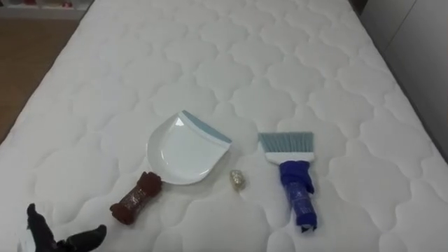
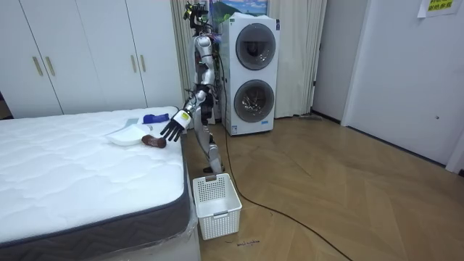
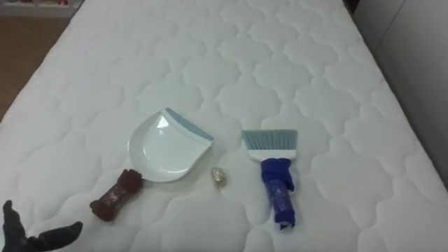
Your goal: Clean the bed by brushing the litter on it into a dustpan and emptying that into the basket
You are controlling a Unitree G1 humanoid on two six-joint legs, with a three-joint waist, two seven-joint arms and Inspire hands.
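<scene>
At the lower left of the eye views, the left hand (image 1: 52,238) hovers low over the mattress (image 1: 245,56) with its dark fingers spread wide and holding nothing. Just up and to the right of those fingers lies the dustpan's brown handle (image 1: 135,199). Its long axis slants from lower left to upper right, so its free end points back at the hand. The white dustpan (image 1: 183,150) lies beyond the handle, flat on the bed, with its grey-blue lip on the far right side.

A small crumpled scrap (image 1: 238,179) sits close to the pan's rounded near rim, between the pan and the brush (image 1: 292,175), and not in front of the lip. The brush lies farther right, blue handle toward the robot and bristles away.

I judge the dustpan handle to be the left hand's natural reach, while the brush falls to the robot's right side.
</scene>
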